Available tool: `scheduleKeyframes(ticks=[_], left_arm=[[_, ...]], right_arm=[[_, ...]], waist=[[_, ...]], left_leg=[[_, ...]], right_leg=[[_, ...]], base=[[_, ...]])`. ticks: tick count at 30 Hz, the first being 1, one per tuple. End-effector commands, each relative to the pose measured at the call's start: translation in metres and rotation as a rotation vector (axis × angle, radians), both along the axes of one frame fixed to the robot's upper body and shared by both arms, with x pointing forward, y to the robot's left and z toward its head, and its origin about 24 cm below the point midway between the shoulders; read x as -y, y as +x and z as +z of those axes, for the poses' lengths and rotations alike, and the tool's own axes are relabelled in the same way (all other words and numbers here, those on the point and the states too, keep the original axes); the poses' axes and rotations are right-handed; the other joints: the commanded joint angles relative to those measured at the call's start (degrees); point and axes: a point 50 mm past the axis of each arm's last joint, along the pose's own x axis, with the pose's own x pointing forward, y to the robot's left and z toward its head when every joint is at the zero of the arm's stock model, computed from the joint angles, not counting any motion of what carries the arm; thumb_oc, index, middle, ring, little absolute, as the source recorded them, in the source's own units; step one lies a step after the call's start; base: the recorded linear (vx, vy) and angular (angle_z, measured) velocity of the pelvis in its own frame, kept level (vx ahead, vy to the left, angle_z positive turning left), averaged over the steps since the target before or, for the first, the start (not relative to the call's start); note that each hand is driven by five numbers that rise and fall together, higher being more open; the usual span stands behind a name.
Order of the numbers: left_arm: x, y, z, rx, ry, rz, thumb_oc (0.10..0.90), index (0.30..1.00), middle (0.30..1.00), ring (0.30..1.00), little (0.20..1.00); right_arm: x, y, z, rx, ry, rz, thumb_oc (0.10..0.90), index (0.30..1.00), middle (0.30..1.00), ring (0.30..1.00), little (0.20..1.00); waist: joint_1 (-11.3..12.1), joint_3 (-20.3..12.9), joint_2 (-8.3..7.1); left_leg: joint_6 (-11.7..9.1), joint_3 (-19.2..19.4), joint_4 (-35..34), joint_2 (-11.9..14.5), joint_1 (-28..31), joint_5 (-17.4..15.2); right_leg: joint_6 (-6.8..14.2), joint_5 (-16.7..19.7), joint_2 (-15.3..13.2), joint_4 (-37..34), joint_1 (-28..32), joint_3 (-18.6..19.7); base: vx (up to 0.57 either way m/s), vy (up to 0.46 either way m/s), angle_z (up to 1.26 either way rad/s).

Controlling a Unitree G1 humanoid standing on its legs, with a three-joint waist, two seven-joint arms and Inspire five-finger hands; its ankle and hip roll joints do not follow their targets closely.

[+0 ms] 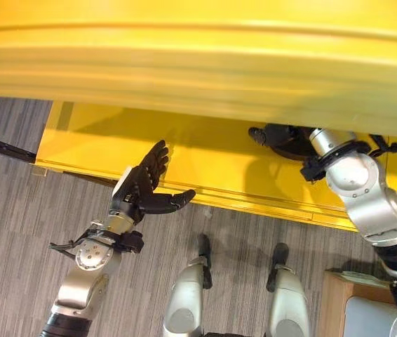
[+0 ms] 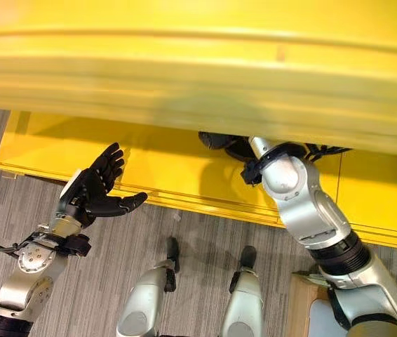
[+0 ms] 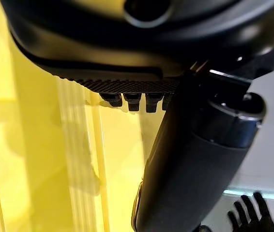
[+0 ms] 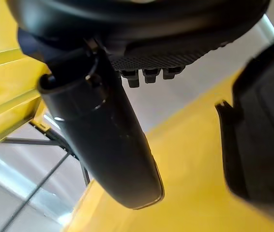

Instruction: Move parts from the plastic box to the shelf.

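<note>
The yellow shelf has a lower board [image 1: 205, 165] and an upper board [image 1: 198, 63] above it. My right hand [image 1: 283, 137] reaches in over the lower board, partly hidden under the upper board. In the right wrist view its thumb [image 4: 113, 145] is straight and its fingers are not curled. A black part [image 4: 263, 145] lies on the yellow board beside that thumb, apart from it. My left hand [image 1: 142, 186] hovers at the lower board's front edge, open and holding nothing, with its thumb [image 3: 190, 179] stretched out.
Grey striped floor [image 1: 16, 246] lies in front of the shelf. A wooden edge [image 1: 335, 302] with a pale grey thing [image 1: 367, 316] on it stands at the lower right, under my right arm.
</note>
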Motion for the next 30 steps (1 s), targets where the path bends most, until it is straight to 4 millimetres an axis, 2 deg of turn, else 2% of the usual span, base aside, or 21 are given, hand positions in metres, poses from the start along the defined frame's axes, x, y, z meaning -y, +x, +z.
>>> scheduleKeyframes(ticks=[1, 3, 7, 8, 13, 18, 24, 30], left_arm=[[0.034, -0.019, -0.024, -0.099, -0.027, -0.171, 0.900, 1.000, 1.000, 1.000, 1.000], [0.036, -0.021, -0.032, -0.137, -0.032, -0.160, 0.900, 1.000, 1.000, 1.000, 1.000], [0.038, -0.026, -0.046, -0.183, -0.037, -0.133, 0.900, 1.000, 1.000, 1.000, 1.000], [0.039, -0.029, -0.053, -0.201, -0.042, -0.123, 0.900, 1.000, 1.000, 1.000, 1.000], [0.036, -0.035, -0.063, -0.217, -0.051, -0.094, 0.900, 1.000, 1.000, 1.000, 1.000], [0.035, -0.036, -0.065, -0.207, -0.063, -0.083, 0.900, 1.000, 1.000, 1.000, 1.000], [0.035, -0.031, -0.063, -0.186, -0.062, -0.061, 0.900, 1.000, 1.000, 1.000, 1.000], [0.037, -0.025, -0.057, -0.182, -0.075, -0.058, 0.900, 1.000, 1.000, 1.000, 1.000]], right_arm=[[-0.007, -0.027, 0.056, 0.351, 0.131, 0.100, 0.900, 1.000, 1.000, 1.000, 1.000], [-0.005, -0.027, 0.040, 0.348, 0.226, 0.089, 0.900, 1.000, 1.000, 1.000, 1.000], [0.001, -0.026, 0.017, 0.339, 0.309, 0.055, 0.900, 1.000, 1.000, 1.000, 1.000], [0.003, -0.030, 0.005, 0.356, 0.328, 0.039, 0.900, 1.000, 1.000, 1.000, 1.000], [0.011, -0.042, -0.020, 0.379, 0.370, 0.010, 0.900, 1.000, 1.000, 1.000, 1.000], [0.015, -0.055, -0.041, 0.352, 0.411, 0.015, 0.900, 1.000, 1.000, 1.000, 1.000], [0.020, -0.057, -0.062, 0.268, 0.483, -0.031, 0.900, 1.000, 1.000, 1.000, 1.000], [0.024, -0.056, -0.084, 0.114, 0.551, -0.061, 0.900, 1.000, 1.000, 1.000, 1.000]], waist=[[-0.9, -7.0, -2.05], [-1.2, -9.8, -2.88], [-1.6, -13.3, -3.63], [-2.0, -14.9, -3.85], [-3.4, -17.8, -4.28], [-4.9, -20.4, -4.87], [-6.5, -21.7, -5.23], [-8.1, -22.5, -5.34]], left_leg=[[-1.1, 1.4, -0.5, 3.2, 4.2, -4.5], [-1.3, 1.8, -3.0, 3.7, 6.6, -3.5], [-2.0, 2.8, -7.3, 4.2, 9.7, -1.9], [-2.5, 3.9, -9.6, 4.9, 11.5, -1.0], [-3.3, 5.3, -11.9, 5.9, 13.8, -0.4], [-3.0, 6.5, -11.9, 5.8, 15.8, -1.3], [-2.5, 6.9, -11.9, 5.6, 17.5, -2.0], [-1.8, 7.0, -11.9, 4.9, 19.0, -2.8]], right_leg=[[-1.8, -4.3, 1.7, 0.3, 1.5, -2.2], [-1.2, -2.5, 1.9, -3.7, 4.8, -2.6], [-0.1, 0.3, 1.9, -9.5, 8.2, -3.2], [0.7, 1.8, 1.7, -12.6, 10.0, -3.6], [1.9, 4.3, 1.7, -17.9, 13.1, -3.7], [2.2, 4.2, 2.1, -18.9, 14.9, -3.1], [2.2, 4.1, 2.7, -18.9, 16.1, -1.5], [2.2, 4.1, 3.1, -18.9, 17.0, 0.2]], base=[[0.30, -0.015, 0.01], [0.34, -0.028, 0.06], [0.23, -0.015, 0.03], [0.18, 0.005, -0.01], [0.11, 0.007, -0.07], [0.06, 0.020, -0.05], [0.02, 0.027, -0.15], [0.01, 0.041, -0.12]])
